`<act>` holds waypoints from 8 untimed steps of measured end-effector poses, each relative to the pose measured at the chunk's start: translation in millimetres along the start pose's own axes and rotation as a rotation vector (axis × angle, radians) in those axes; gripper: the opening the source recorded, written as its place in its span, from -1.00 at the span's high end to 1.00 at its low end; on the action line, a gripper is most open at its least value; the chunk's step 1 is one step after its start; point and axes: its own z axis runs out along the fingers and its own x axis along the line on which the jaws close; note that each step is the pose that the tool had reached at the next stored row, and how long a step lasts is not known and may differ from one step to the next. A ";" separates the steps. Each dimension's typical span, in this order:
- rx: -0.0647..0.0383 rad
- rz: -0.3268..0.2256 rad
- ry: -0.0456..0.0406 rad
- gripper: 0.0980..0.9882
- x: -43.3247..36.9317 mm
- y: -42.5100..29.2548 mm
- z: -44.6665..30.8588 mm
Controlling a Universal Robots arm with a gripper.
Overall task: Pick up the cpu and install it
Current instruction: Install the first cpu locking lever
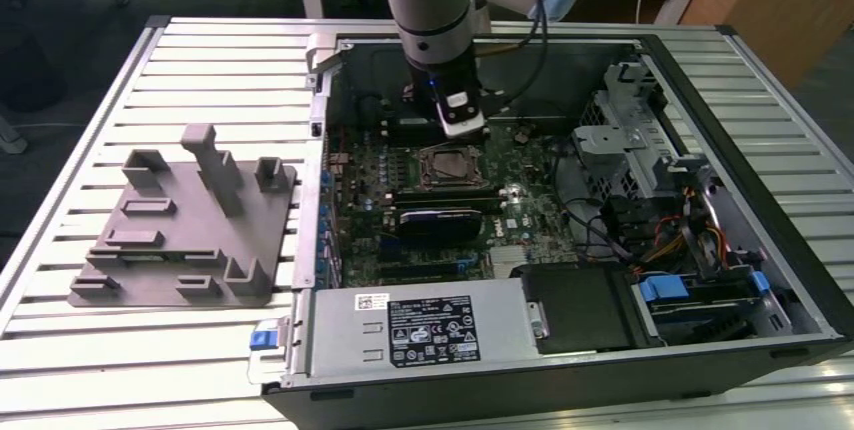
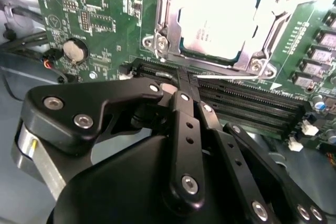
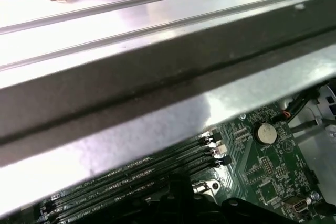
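The jaws stood drawn together with nothing between them — the black linkage fingers (image 2: 185, 85) met at a point over the memory slots (image 2: 247, 100) in the second wrist view. The gripper (image 2: 184, 80) hung just beside the socket, not touching it. The cpu (image 2: 223, 22) already sat in its socket (image 2: 168, 30) on the motherboard (image 2: 100, 19); its flat, bright metal top lay inside the silvery steel frame, apparently level. By that judgement the placing was done, and the step in hand looked like clearing away or securing the chip. Any nearby move would call for care around the thin frame and the long black ridged slots.

In the exterior view the arm (image 1: 430, 10) reached down into the open computer case (image 1: 747, 250), while a grey plastic fixture block (image 1: 187, 230) with blocky upright pegs rested on the ribbed metal table (image 1: 80, 350).
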 end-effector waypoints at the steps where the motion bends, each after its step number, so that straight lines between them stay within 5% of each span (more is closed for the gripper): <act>1: 0.001 0.003 -0.0009 0.98 0.3 0.3 0.3; 8: 0.017 0.030 -0.0133 0.98 1.8 -0.1 2.8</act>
